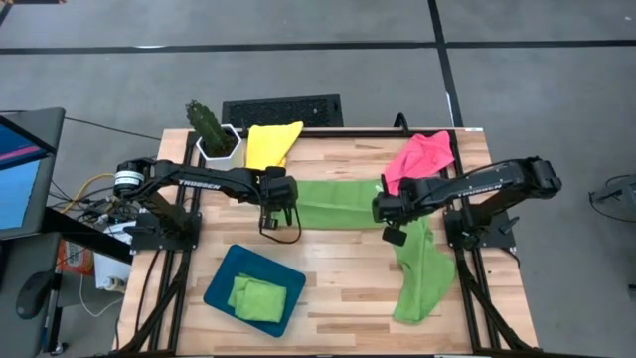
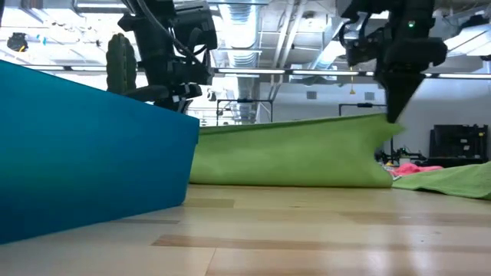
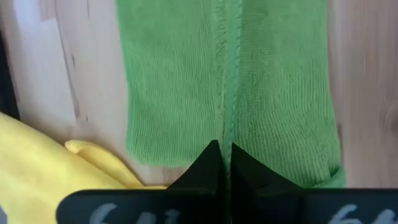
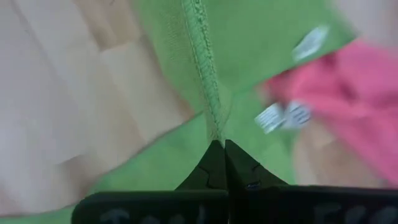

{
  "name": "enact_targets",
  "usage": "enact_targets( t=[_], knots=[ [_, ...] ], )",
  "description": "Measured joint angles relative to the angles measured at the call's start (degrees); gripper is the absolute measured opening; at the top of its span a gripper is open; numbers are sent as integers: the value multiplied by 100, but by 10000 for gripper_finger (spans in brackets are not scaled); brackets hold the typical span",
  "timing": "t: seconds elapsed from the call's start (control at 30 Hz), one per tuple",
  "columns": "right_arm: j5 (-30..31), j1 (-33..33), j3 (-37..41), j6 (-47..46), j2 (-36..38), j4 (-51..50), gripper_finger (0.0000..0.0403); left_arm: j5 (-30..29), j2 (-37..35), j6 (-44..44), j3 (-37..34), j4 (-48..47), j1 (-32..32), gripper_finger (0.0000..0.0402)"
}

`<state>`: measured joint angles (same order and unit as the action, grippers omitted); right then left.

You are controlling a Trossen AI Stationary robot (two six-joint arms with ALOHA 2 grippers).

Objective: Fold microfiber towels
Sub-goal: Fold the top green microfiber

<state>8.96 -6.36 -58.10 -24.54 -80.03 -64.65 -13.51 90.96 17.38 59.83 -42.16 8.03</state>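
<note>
A: From above, what's in the middle of the table (image 1: 338, 273)?

B: A green towel (image 1: 336, 204), stretched between the two arms. The left gripper (image 1: 279, 210) is pinched on its left end, the right gripper (image 1: 382, 211) on its right end.

A: Does the level view add anything?

B: Yes, it shows the towel's (image 2: 291, 157) top edge lifted while its lower edge rests on the wood. The blue tray (image 2: 84, 153) fills the left of that frame.

A: And the wrist views?

B: Each shows the fingers closed on the towel's hem (image 3: 227, 74). The overhead shows folded green cloths (image 1: 257, 297) in the tray at lower left, a yellow towel (image 1: 270, 143) top centre, a pink towel (image 1: 421, 156) upper right, and another green towel (image 1: 421, 273) lower right.
</note>
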Motion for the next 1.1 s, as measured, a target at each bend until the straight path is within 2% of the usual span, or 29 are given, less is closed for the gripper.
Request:
enact_targets(
  t=[0.1,0.23,0.3,0.4,0.6,0.67,0.9,1.1],
  knots=[
    [-225,-179,63,-305,1,37,2,35,0,-222,-6,-15,-52,0],
    [-359,-489,65,-232,15,145,2,64,0,-293,-9,-154,-231,0],
    [-558,-611,30,12,24,328,4,-98,0,-399,9,-285,-338,0],
    [-488,-792,-150,83,111,467,4,-355,0,-506,42,-452,-486,0],
    [-905,-821,-197,-353,106,429,3,-590,2,-457,49,-409,-603,0],
    [-863,-809,-198,-373,105,389,7,-708,2,-388,55,-389,-605,0],
    [-446,-248,-199,160,105,158,4,-1095,2,-6,49,-283,-449,0],
    [-416,537,144,644,105,265,12,-573,2,12,17,-51,-133,0]
  ],
)
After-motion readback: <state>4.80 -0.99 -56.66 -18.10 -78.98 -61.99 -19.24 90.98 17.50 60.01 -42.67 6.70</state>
